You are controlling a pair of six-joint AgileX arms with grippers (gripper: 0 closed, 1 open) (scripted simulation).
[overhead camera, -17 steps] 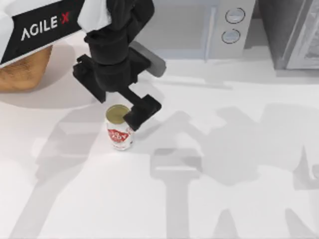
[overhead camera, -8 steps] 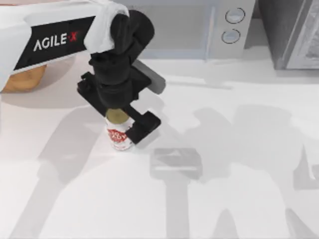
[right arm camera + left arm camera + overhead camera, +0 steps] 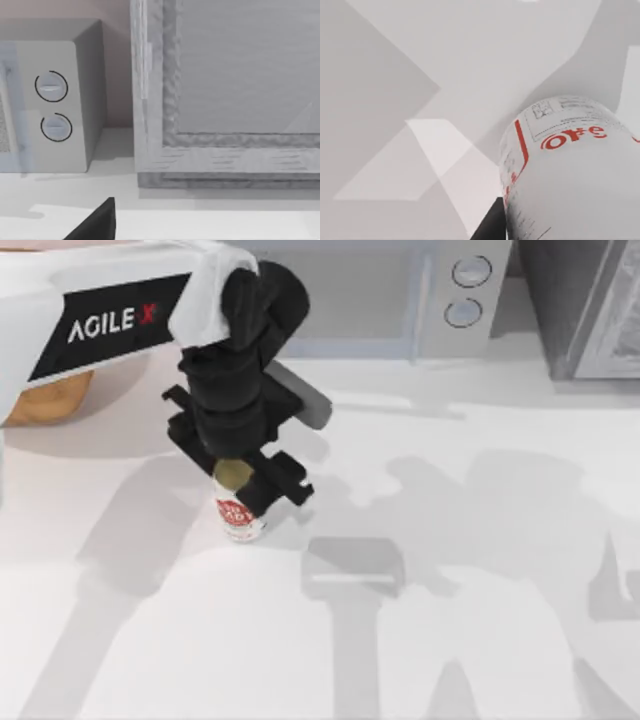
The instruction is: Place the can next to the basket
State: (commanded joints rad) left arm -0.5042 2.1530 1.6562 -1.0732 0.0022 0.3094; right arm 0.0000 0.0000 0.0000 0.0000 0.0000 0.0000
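the basket (image 3: 45,400) is mostly hidden under the white left arm (image 3: 90,310); a small orange-brown slice is seen at the top view's far left edge, weave not readable. the can (image 3: 238,512) is partly covered from above by the left gripper (image 3: 243,485): part of the dull gold top and the upper red label are seen, the rest of the rim is blocked by the black wrist. 1 black finger (image 3: 283,478) is seen pressed to the can's right side; the opposite finger is hidden under the wrist, so a full grasp cannot be confirmed from above, but the jaws are drawn in to about can width and appear clamped on the can. in the left wrist view the can (image 3: 570,175) is seen very close, cut off at the frame edge, white wall with red lettering and a red line, fine print illegible; a dark finger tip (image 3: 492,225) is seen touching it. the can is placed upright on the white table (image 3: 450,640), left of centre, well apart from the basket. a microwave (image 3: 50,100) with 2 dials and a grey cabinet (image 3: 225,90) are seen in the right wrist view, plus a dark finger edge of the right gripper; how far open it is cannot be told.
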